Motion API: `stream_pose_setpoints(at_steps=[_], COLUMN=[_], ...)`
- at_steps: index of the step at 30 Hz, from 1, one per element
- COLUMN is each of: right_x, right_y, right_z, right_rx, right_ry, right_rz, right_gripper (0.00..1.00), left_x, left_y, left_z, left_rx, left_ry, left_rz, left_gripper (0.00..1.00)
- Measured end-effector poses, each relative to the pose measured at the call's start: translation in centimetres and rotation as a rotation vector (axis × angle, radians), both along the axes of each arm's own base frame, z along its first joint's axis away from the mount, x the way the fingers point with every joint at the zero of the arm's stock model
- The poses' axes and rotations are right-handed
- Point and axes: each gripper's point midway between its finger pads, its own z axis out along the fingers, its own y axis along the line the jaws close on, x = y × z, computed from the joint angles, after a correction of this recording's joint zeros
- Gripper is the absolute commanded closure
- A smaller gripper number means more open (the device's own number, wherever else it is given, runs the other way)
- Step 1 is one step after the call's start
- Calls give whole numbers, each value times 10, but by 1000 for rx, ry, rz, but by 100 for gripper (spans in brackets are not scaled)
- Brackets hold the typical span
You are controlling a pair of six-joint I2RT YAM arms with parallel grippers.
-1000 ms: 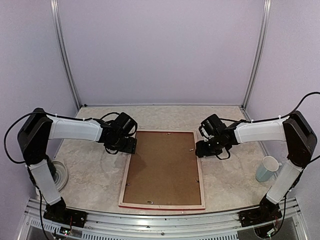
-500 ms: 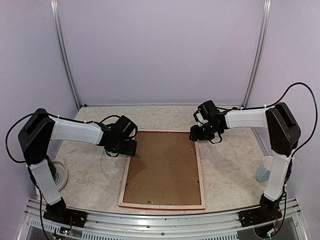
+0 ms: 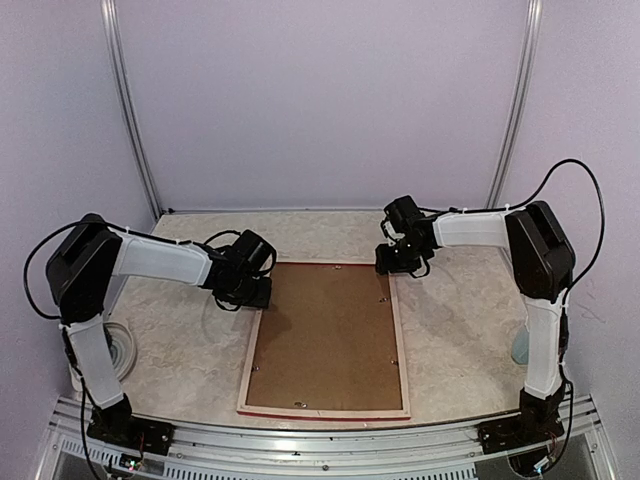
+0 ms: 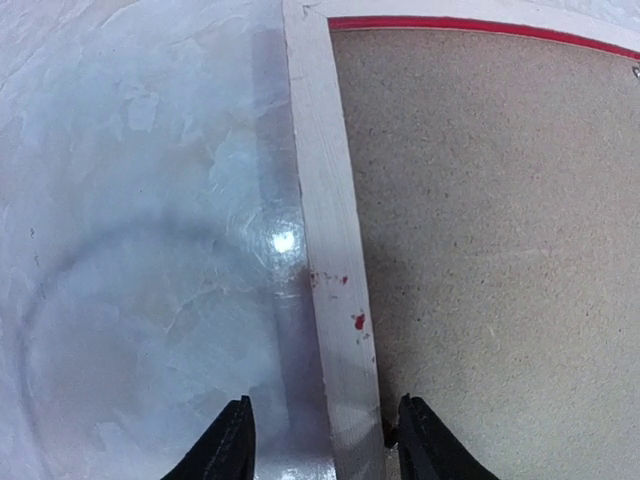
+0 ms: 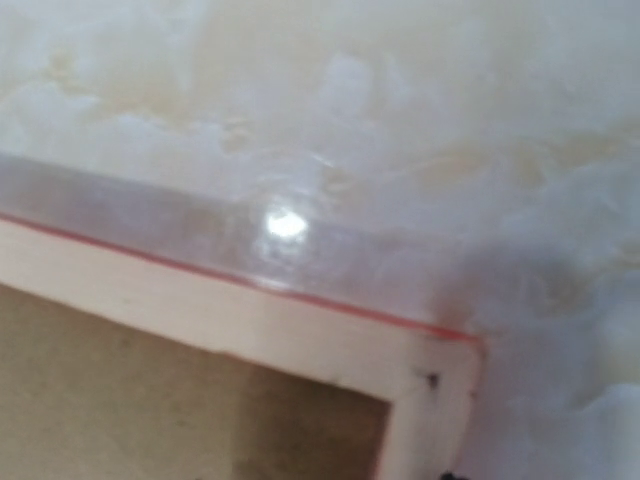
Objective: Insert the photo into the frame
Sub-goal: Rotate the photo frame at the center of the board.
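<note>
The frame (image 3: 254, 345) lies face down on the table, pale wood rails up, a thin red edge showing. The brown backing board (image 3: 325, 335) fills it, and the photo is hidden. My left gripper (image 3: 258, 293) is low at the far end of the left rail. In the left wrist view its jaws (image 4: 325, 450) stand open astride that rail (image 4: 325, 200): one fingertip (image 4: 232, 445) is over bare table, the other (image 4: 420, 440) is at the board's edge. My right gripper (image 3: 392, 264) hovers at the frame's far right corner (image 5: 300, 325); its fingers barely show.
A pale cup (image 3: 520, 345) stands at the right, mostly behind the right arm. A white round object (image 3: 122, 345) lies at the left, beside the left arm. Purple walls close in the sides and back. A metal rail (image 3: 320, 445) runs along the near edge.
My right gripper moved from the far part of the right rail to the far right corner. My left gripper stayed at the left rail and its jaws narrowed.
</note>
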Motion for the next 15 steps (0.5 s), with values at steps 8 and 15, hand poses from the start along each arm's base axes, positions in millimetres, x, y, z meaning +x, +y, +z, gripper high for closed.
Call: stream_pose_setpoints(at_steps=[8,15], right_x=[1,-17], right_y=[-19,-55], right_z=[-5,-5], right_rx=[-38,-60], right_ry=[5,24], right_rz=[-36,-85], right_gripper=[49,48], left_x=[25,51], left_y=[-15,-34], left_z=[4,2], left_rx=[-12,-13], left_ry=[-29,-43], left_rz=[-10,-33], left_gripper=[69,87])
